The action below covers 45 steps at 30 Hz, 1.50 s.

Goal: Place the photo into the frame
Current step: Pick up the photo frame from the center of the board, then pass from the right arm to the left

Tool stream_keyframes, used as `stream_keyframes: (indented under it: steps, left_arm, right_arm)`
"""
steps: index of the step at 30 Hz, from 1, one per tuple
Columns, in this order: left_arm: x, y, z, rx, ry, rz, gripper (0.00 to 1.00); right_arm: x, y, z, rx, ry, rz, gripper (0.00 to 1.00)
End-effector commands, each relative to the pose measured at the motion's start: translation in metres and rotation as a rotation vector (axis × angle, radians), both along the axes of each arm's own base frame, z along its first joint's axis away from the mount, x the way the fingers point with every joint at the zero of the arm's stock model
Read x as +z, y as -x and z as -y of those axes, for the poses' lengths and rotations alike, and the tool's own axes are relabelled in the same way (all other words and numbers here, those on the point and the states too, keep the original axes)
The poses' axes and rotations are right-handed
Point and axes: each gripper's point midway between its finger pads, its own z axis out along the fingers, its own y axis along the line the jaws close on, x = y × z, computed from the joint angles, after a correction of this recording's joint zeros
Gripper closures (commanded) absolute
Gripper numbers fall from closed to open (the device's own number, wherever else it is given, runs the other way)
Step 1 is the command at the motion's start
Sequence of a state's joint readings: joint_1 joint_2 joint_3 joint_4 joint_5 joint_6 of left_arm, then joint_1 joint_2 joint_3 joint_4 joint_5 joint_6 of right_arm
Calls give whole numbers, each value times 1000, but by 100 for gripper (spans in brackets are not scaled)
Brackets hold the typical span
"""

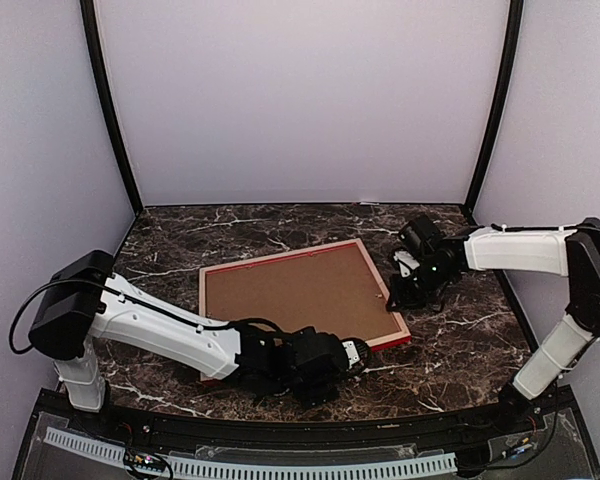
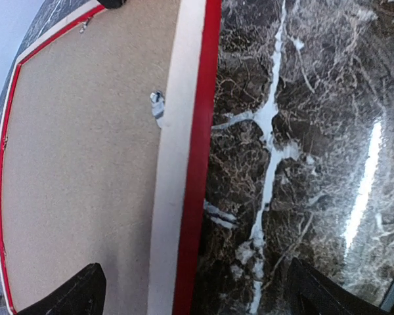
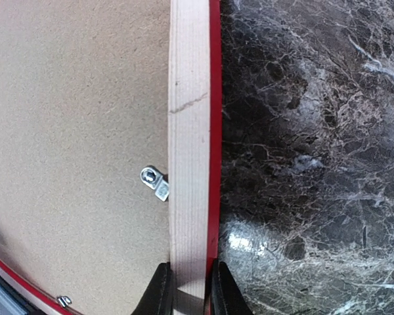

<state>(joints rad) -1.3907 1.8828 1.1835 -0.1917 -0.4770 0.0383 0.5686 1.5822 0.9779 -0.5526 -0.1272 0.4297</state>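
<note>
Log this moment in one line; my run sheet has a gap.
frame: face down, backing board in | left gripper: open over frame | right gripper: shut on frame | photo: unseen

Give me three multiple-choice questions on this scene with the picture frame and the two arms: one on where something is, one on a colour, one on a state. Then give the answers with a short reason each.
1. Where is the frame?
A. Flat on the marble table, back side up
B. Leaning against the rear wall
C. Lifted in the air

2. What colour is the backing board set in it?
A. White
B. Brown
C. Blue

3. What state is the left gripper in?
A. Shut on the frame
B. Shut on nothing
C. Open wide

Answers:
1 A: the pale unpainted rail and the board face up, level on the marble.
2 B: the board is plain brown in every view.
3 C: its fingers stand far apart on either side of the frame's edge, whereas the right gripper pinches the rail.
</note>
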Motion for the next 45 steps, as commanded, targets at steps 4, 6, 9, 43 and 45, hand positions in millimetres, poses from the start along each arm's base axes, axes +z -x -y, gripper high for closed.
stream_keyframes:
  steps: [4,6,9,43,45]
  left_arm:
    - [-4,-18,-13,31,-193,197,3]
    - [-2,-21,-18,49,-211,226,5]
    - [4,-22,-23,65,-235,274,9]
    - [105,-19,-35,60,-129,368,80]
    - [122,-20,-34,50,-111,383,84]
  right_arm:
    - [45,4,-18,91,-98,-11,100]
    - [44,5,-17,99,-89,-21,100]
    - [39,9,-18,114,-85,-46,100]
    - [144,-20,7,81,-47,160,65]
    - [160,-24,10,78,-43,189,64]
